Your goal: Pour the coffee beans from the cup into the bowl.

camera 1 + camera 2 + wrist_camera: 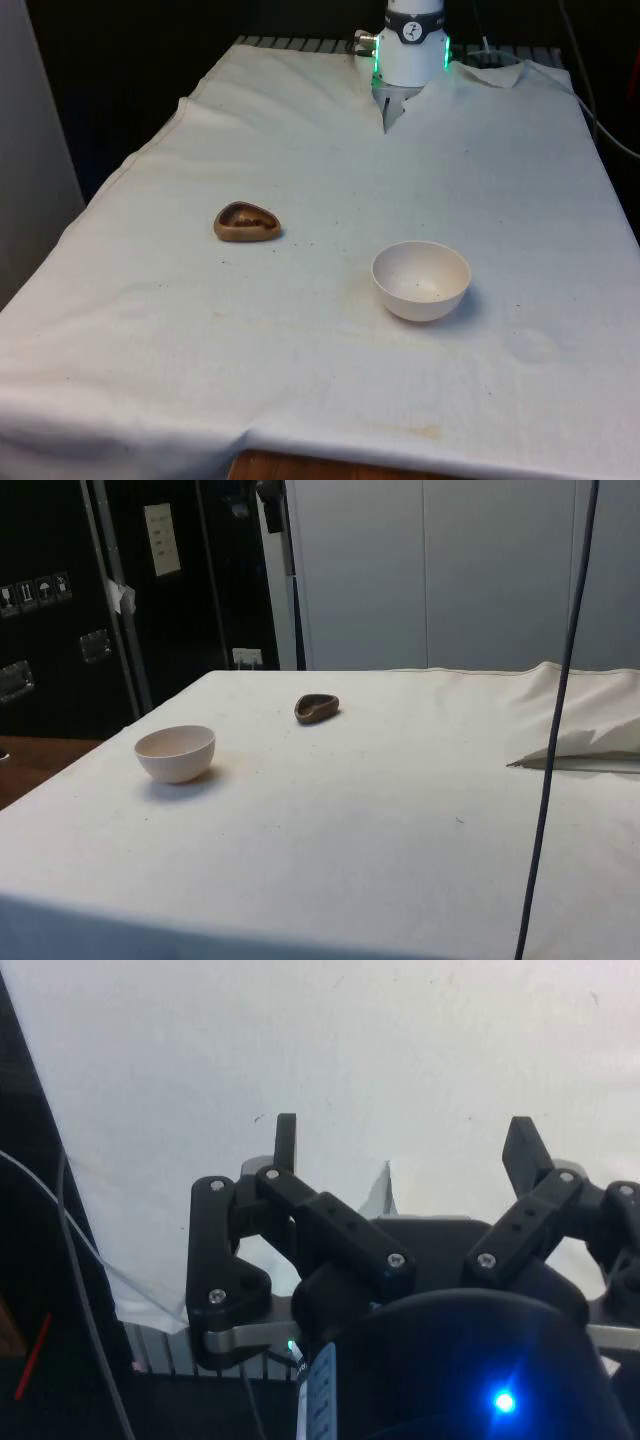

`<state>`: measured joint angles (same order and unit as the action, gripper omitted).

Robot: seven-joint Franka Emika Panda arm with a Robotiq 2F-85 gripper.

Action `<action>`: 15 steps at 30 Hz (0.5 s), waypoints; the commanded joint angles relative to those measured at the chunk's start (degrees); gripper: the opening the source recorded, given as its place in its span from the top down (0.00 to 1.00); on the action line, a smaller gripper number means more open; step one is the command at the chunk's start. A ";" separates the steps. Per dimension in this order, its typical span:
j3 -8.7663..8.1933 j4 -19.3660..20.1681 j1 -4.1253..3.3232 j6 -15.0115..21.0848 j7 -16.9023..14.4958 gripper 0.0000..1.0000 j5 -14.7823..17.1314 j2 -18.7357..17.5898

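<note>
So far nothing is held: the gripper (pixel 400 1145) hangs with its fingers spread wide above bare white cloth (pixel 330 150) near the far end of the tabletop. The cup (pixel 247 222), a small brown wooden one with dark beans inside, sits around the middle of the tabletop, toward the front view's left edge. The white bowl (pixel 421 280) stands well apart from it, nearer the front edge and toward the front view's right.

The step in hand looks like the reach for the cup. It is low and oddly shaped, so the fingers should come down straddling its narrow sides and close gently, keeping it level so no beans spill before it is over the bowl.
</note>
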<state>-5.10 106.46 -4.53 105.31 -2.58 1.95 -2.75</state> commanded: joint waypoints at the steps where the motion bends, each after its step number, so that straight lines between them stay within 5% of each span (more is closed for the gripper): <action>1: 0.00 -0.63 0.00 -0.23 0.06 0.00 0.00 -0.57; 15: 0.06 -1.89 -0.06 3.32 0.11 0.00 -0.17 -3.32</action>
<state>-5.04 104.34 -4.53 107.95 -2.58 1.95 -6.19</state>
